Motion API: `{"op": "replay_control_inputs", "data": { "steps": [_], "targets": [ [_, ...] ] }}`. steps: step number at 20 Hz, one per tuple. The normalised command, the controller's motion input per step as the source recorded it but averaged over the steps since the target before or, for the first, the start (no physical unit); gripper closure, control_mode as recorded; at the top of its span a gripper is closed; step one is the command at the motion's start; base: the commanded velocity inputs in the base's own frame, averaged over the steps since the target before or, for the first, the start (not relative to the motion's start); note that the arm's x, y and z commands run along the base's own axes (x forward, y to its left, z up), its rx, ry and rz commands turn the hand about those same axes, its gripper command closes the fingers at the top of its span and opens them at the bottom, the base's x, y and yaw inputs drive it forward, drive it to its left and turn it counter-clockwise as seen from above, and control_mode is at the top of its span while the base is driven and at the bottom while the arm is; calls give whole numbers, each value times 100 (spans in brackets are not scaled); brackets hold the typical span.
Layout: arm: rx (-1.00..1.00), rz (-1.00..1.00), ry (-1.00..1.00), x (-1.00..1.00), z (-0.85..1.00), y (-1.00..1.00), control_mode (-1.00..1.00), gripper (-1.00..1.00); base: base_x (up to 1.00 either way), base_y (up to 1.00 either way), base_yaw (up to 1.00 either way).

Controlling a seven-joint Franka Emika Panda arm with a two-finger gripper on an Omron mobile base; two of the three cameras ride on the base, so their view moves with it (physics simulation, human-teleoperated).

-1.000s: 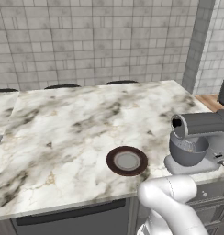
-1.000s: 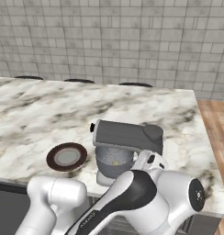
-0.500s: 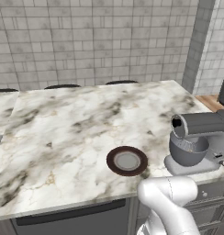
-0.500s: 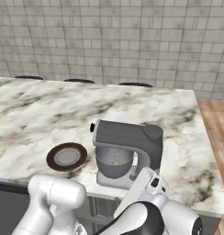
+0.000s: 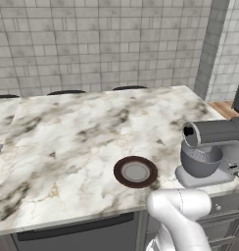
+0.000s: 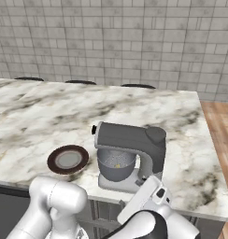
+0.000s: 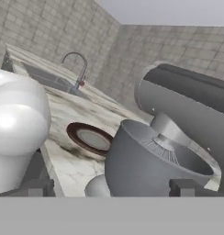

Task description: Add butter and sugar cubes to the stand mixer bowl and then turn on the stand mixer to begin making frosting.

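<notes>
The grey stand mixer (image 6: 134,142) stands at the counter's near right edge, its dark head (image 7: 192,94) over the stand mixer bowl (image 6: 116,164). The bowl (image 7: 146,167) looms close in the hand view. A small pale-yellow bit (image 6: 117,165), seemingly the butter, lies at the bowl's bottom. The sugar cubes are hidden. My gripper (image 7: 112,188) is open and holds nothing. It sits low at the counter's front edge and looks across at the bowl's side, a short way from it. One dark fingertip (image 7: 38,187) rises at each side.
A round dark-brown plate (image 5: 135,172) with a grey centre lies bare to the left of the mixer. A sink with a curved faucet (image 7: 75,64) sits far along the marble counter (image 5: 72,142). My white arm (image 5: 180,215) rises in front of the counter edge.
In the right base view my arm has sunk from in front of the mixer's base to about the counter edge. Mixer, bowl and plate have not moved.
</notes>
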Motion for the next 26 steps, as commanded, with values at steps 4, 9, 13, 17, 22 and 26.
{"op": "replay_control_inputs", "data": {
  "steps": [4, 9, 13, 17, 22, 26],
  "targets": [
    [7, -6, -9, 3, -23, -37, -100, -100, 0, 0, 0],
    [5, -11, -7, 12, -22, -25, -100, -100, 0, 0, 0],
    [2, -16, -3, 20, -19, -3, -100, -100, 0, 0, 0],
    [0, -20, -1, 20, -22, 0, -100, -100, 0, 0, 0],
    [0, -19, 1, 25, -24, 0, -100, -100, 0, 0, 0],
    [0, -9, 6, 25, -7, 0, -100, -100, 0, 0, 0]
  ]
}}
